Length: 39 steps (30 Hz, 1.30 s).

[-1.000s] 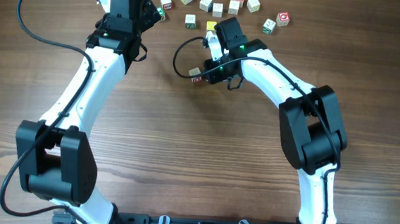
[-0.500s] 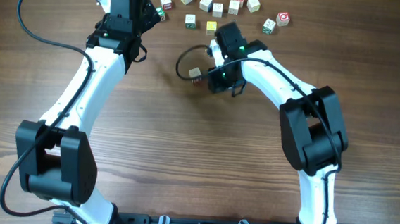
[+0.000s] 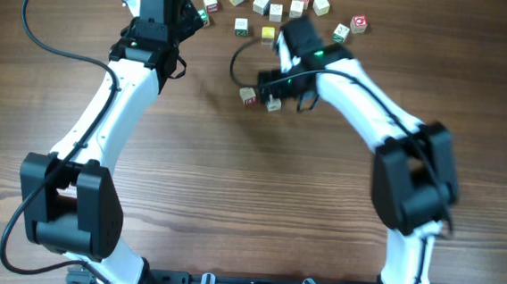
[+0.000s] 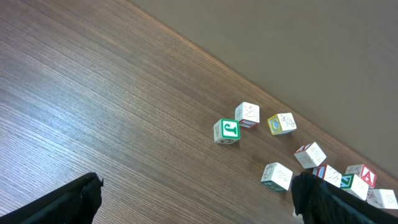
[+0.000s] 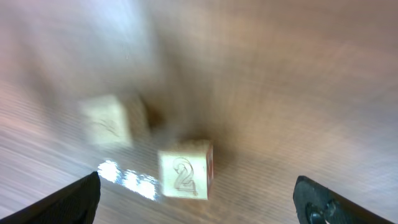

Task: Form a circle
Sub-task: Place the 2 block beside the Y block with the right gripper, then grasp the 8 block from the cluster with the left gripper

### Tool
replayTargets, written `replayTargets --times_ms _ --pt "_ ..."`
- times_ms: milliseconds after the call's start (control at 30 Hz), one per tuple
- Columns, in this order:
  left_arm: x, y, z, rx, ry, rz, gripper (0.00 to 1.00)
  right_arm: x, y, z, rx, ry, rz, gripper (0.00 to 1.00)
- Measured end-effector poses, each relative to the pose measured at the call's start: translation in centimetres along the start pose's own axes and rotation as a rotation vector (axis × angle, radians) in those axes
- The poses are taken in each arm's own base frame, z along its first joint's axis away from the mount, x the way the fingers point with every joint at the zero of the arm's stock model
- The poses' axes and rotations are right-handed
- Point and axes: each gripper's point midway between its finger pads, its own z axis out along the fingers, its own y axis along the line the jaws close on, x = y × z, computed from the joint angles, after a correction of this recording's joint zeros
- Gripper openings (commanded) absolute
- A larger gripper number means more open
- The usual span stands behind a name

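No full circle shows, only a small group of pale wooden cubes below the long row. In the overhead view these are one with a red mark [image 3: 249, 95] and one just right of it [image 3: 274, 103]. My right gripper [image 3: 271, 86] hovers over them, open. In the right wrist view a cube marked "2" [image 5: 185, 174] stands free on the table between the wide-apart fingers of that gripper [image 5: 199, 208]. A blurred cube [image 5: 109, 121] lies behind it. My left gripper [image 3: 194, 17] is open at the row's left end, and nothing lies between its fingers [image 4: 202, 208].
A loose row of similar letter cubes [image 3: 276, 12] runs along the table's far edge, with a yellow cube [image 3: 267, 33] and a green-marked one [image 3: 241, 25] below it. The left wrist view shows a green "J" cube [image 4: 227, 130] and several others [image 4: 277, 176]. A black cable [image 3: 236, 65] loops beside the right gripper.
The right gripper has opened wide and let go of a cube, which now stands just right of the red-marked one. The right arm has swung outward. The left arm has not moved.
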Motion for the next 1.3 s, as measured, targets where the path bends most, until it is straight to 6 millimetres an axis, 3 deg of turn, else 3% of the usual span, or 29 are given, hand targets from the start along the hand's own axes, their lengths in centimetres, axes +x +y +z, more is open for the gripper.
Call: replayTargets --times_ms 33,133,233,367,467,567,800,1033,1133,1200,1300 --pt "-0.1 -0.1 0.0 0.004 -0.005 -0.002 1.00 -2.7 0.0 -2.8 -0.012 -0.107 0.009 0.99" --pt "-0.9 -0.9 0.0 0.037 -0.035 -0.016 1.00 -7.3 -0.8 -8.5 -0.029 -0.308 0.031 1.00" --pt "-1.9 -2.9 -0.2 0.133 -0.063 -0.016 1.00 -9.1 -2.6 -11.1 -0.024 -0.388 0.093 1.00" --pt "-1.6 -6.6 0.7 0.321 -0.067 0.072 1.00 -9.2 -6.0 -11.4 -0.004 -0.389 0.252 0.99" --pt "2.6 -7.8 3.9 0.386 0.043 0.185 1.00 -9.2 -7.7 -11.7 0.010 -0.391 0.321 0.99" --pt "6.2 -9.2 7.1 0.398 0.132 0.311 1.00 -9.0 -7.8 -11.6 0.010 -0.382 0.336 1.00" --pt "9.4 -14.2 9.3 0.454 0.122 0.459 1.00 -7.4 -7.8 -11.0 0.024 -0.318 0.351 1.00" --pt "14.6 -12.3 13.7 0.417 0.193 0.488 1.00 -6.7 -7.9 -10.8 0.031 -0.288 0.359 1.00" --pt "15.5 -12.1 14.7 0.419 0.191 0.491 0.99 -6.6 -7.9 -10.8 0.031 -0.285 0.359 0.99" --pt "15.7 -12.0 14.9 0.418 0.192 0.491 0.90 -6.4 -7.9 -10.7 0.034 -0.275 0.362 0.99" --pt "15.6 -12.0 14.9 0.419 0.189 0.493 0.67 -6.1 -7.9 -10.7 0.036 -0.265 0.363 0.99"
